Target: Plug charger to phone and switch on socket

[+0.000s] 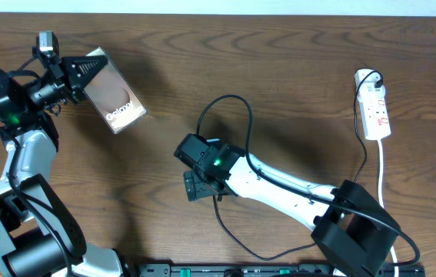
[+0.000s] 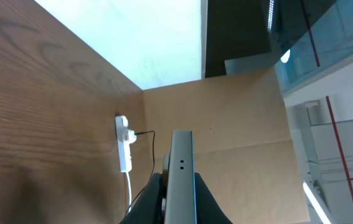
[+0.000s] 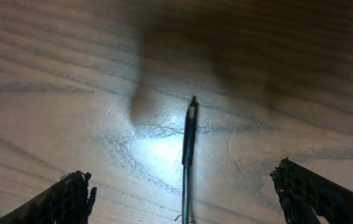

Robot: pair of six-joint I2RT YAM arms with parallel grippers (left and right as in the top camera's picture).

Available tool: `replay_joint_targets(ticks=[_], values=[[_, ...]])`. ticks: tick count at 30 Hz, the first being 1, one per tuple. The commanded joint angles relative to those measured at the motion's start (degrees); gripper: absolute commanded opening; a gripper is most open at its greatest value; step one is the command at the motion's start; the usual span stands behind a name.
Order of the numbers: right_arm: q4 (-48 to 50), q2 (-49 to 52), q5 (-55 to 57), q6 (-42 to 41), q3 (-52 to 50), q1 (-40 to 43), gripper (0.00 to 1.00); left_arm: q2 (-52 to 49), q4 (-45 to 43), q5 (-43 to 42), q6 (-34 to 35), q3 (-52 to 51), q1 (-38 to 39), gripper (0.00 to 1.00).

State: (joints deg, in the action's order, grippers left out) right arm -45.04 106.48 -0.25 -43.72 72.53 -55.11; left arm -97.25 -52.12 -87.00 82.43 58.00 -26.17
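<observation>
My left gripper [image 1: 75, 75] is shut on the phone [image 1: 114, 94], a pale glossy slab with white "Galaxy" lettering, held tilted above the table's far left. In the left wrist view the phone's grey edge [image 2: 181, 168] stands between my fingers [image 2: 179, 199]. The charger, a thin black cable [image 1: 233, 98], loops at the middle of the table. Its plug tip [image 3: 190, 130] lies flat on the wood between the fingers of my open right gripper [image 3: 185, 186], untouched. The right gripper [image 1: 196, 186] hangs low over mid-table. The white socket [image 1: 375, 108] lies at the far right and shows in the left wrist view [image 2: 123, 143].
A white cord [image 1: 381, 173] runs from the socket towards the front edge. The black cable also runs from the socket's far end [image 1: 365, 154] down past the right arm's base [image 1: 356, 231]. A brown board [image 2: 226, 124] stands beyond the table's end.
</observation>
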Motion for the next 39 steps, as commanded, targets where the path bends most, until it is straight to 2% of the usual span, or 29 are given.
replay_joint_targets(ticks=[1, 7, 13, 20, 22, 23, 25, 39], values=[[0.2, 0.5, 3.6, -3.5, -0.9, -0.4, 0.92, 1.0, -0.5, -1.2, -0.4, 1.5, -0.2, 0.07], [2.5, 0.5, 3.8, -4.9, -2.8, -0.5, 0.89, 1.0, -0.5, -2.4, -0.4, 1.5, -0.2, 0.07], [6.4, 0.5, 4.2, -9.1, -7.4, -0.5, 0.93, 1.0, -0.5, -2.6, -0.4, 1.5, -0.2, 0.08], [7.9, 0.5, 4.3, -9.4, -8.2, -0.5, 0.93, 1.0, -0.5, -2.6, -0.3, 1.5, -0.2, 0.07], [8.3, 0.5, 4.3, -9.4, -8.2, -0.5, 0.9, 1.0, -0.5, -2.6, -0.4, 1.5, -0.2, 0.07], [8.6, 0.5, 4.6, -9.4, -8.2, -0.5, 0.81, 1.0, -0.5, -2.6, -0.4, 1.5, -0.2, 0.07], [9.1, 0.5, 4.6, -9.4, -8.2, -0.5, 0.74, 1.0, -0.5, -2.6, -0.4, 1.5, -0.2, 0.07], [10.8, 3.2, 3.9, -9.3, -8.2, -0.4, 0.67, 1.0, -0.5, -2.6, -0.4, 1.5, -0.2, 0.07]])
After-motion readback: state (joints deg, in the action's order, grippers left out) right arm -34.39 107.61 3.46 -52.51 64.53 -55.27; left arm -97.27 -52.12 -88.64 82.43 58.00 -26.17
